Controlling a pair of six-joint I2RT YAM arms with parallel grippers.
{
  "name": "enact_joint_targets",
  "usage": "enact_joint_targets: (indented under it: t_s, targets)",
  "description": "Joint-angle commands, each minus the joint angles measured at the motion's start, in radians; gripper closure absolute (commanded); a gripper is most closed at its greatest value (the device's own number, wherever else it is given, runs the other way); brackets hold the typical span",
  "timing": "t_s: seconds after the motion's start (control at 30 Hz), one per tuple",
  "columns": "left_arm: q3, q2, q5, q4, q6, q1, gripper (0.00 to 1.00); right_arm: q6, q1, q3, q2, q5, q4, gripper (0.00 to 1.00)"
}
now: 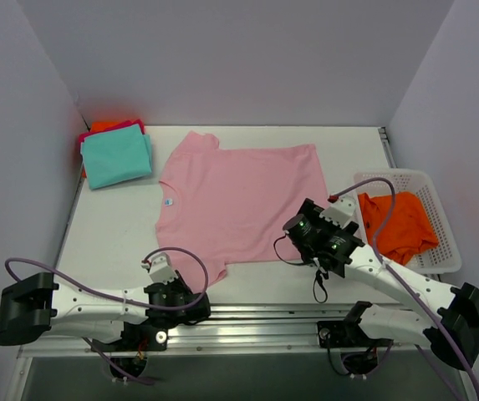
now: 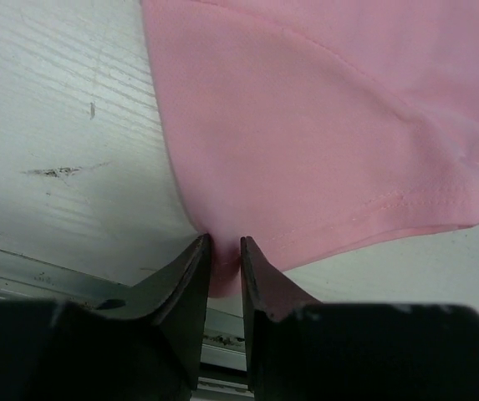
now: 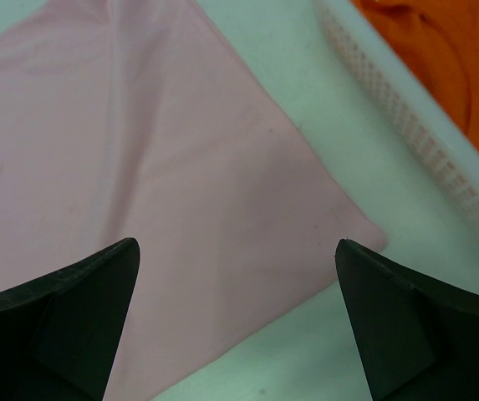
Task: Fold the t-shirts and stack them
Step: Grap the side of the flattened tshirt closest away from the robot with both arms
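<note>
A pale pink t-shirt (image 1: 239,200) lies flat in the middle of the table, neck toward the left. My left gripper (image 1: 196,288) is at its near sleeve. In the left wrist view the left gripper (image 2: 223,242) is closing on the hem corner of the pink sleeve (image 2: 323,142), with a fold of cloth between the fingers. My right gripper (image 1: 302,230) hovers over the shirt's near right corner. In the right wrist view the right gripper (image 3: 236,242) stands wide open above the pink cloth (image 3: 139,167), gripping nothing. A folded teal t-shirt (image 1: 116,159) tops a magenta and orange stack at the back left.
A white mesh basket (image 1: 440,251) stands at the right edge with a crumpled orange t-shirt (image 1: 398,225) inside. The right wrist view shows the basket wall (image 3: 406,125) and the orange shirt (image 3: 440,50) close beside the open fingers. A metal rail runs along the table's near edge.
</note>
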Motion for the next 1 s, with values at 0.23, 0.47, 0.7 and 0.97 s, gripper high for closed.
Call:
enact_joint_targets:
  t_s: [0.23, 0.47, 0.7, 0.97]
  targets:
    - [-0.023, -0.244, -0.135, -0.049, 0.136, 0.093, 0.71, -0.093, -0.213, -0.125, 0.145, -0.413, 0.272, 0.02]
    - [-0.06, -0.252, -0.026, 0.247, 0.455, 0.382, 0.75, -0.016, -0.23, -0.091, 0.154, -0.372, 0.12, 0.05]
    - [-0.035, -0.068, 0.092, 0.496, 0.667, 0.598, 0.79, -0.05, -0.36, -0.071, 0.134, -0.434, 0.022, 0.07]
    - [0.026, -0.207, 0.23, 0.435, 0.751, 0.66, 0.67, -0.149, -0.522, -0.077, 0.094, -0.564, 0.029, 0.05]
